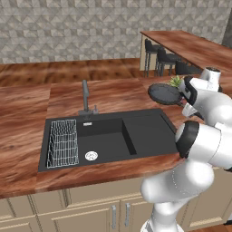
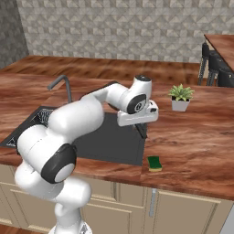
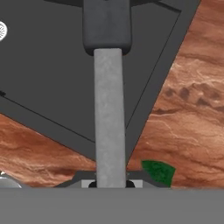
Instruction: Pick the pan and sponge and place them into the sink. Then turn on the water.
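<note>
- the pincer (image 3: 111, 183) is closed on the long handle of the pan (image 1: 164, 94); in the hand view the grey handle runs straight up from between the two tips to the dark pan body at the top.
- in the left base view the pan is lifted clear of the surface (image 1: 27, 118), its round black body held in the air beyond the right end of the sink (image 1: 149, 131), just in front of the white wrist.
- the sponge (image 2: 154, 163) lies flat on the surface close to its front edge, just beside the sink's front right corner; its green face is up and a yellow side shows.
- the sink is set into the surface, with the deep basin toward the left and the flat drainboard on the right.
- a round silver drain (image 1: 91, 156) sits in the basin floor near its front.
- a wire rack (image 1: 62, 143) stands in the left end of the sink.
- the faucet (image 1: 85, 97) rises from the surface behind the basin's back edge.
- a small potted plant (image 2: 180, 97) stands on the surface toward its back, well apart from the sponge.
</note>
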